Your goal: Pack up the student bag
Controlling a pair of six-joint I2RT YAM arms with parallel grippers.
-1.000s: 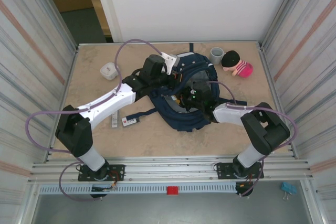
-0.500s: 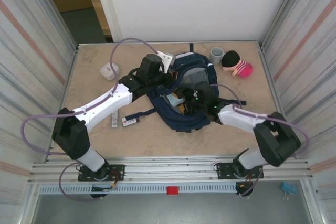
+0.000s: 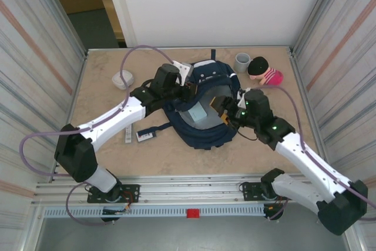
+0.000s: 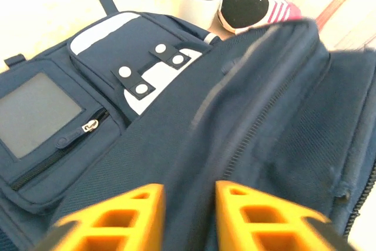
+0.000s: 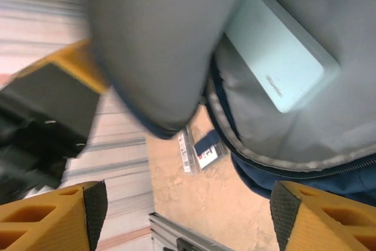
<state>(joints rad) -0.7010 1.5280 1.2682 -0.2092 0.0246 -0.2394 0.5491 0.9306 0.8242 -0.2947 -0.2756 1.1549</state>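
Note:
The student bag (image 3: 202, 130) lies open in the middle of the table, navy with a grey lining. A light blue flat box (image 3: 197, 114) rests inside it, also plain in the right wrist view (image 5: 276, 57). My left gripper (image 3: 189, 90) hovers at the bag's upper left rim; in its wrist view the orange fingers (image 4: 135, 210) stand apart, astride a fold of navy fabric (image 4: 194, 145). My right gripper (image 3: 224, 111) is raised over the bag's right side, open wide with nothing between its pads (image 5: 97, 204). The bag's white patch with white-dotted dark tabs (image 4: 150, 72) and grey panel (image 4: 35, 113) face the left wrist camera.
A grey cup (image 3: 242, 61) and a pink-striped plush toy (image 3: 265, 73) stand behind the bag on the right. A small white container (image 3: 122, 79) sits at back left. Two small flat packets (image 3: 145, 136) lie left of the bag. Metal walls close in both sides.
My right gripper opened and drew up out of the bag toward the right, leaving the light blue box inside. My left gripper's fingers parted on the rim.

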